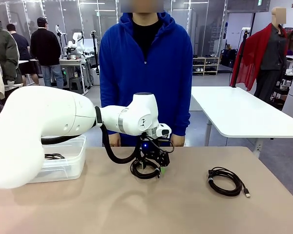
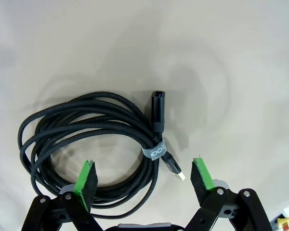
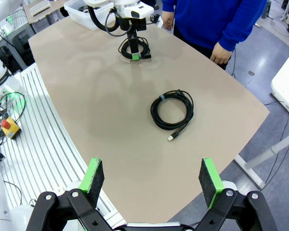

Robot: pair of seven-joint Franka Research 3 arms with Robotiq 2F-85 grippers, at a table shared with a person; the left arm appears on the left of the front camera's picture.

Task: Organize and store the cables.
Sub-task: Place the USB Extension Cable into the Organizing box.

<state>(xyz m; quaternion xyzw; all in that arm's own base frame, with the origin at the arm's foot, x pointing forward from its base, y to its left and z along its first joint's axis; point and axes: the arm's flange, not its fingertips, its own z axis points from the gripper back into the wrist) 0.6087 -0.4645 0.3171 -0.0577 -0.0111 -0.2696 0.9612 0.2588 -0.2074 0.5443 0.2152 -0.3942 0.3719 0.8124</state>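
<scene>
A braided black cable (image 2: 77,120), coiled and tied with a grey strap (image 2: 154,151), lies on the tan table; its plug (image 2: 158,108) and USB tip point outward. My left gripper (image 2: 144,178) hangs open just over it, green pads (image 2: 86,175) straddling the coil's strapped side. From the front, the left gripper (image 1: 155,165) sits at table centre on that coil (image 1: 138,171). A second coiled cable (image 1: 225,180) lies to the right, also in the right wrist view (image 3: 172,109). High above the table's near edge, my right gripper (image 3: 151,175) is open and holds nothing.
A clear plastic bin (image 1: 71,168) stands at the table's left with a black cable (image 1: 53,156) inside. A person in a blue hoodie (image 1: 146,73) stands at the far edge, hands down by the table. A white table (image 1: 244,112) stands behind on the right.
</scene>
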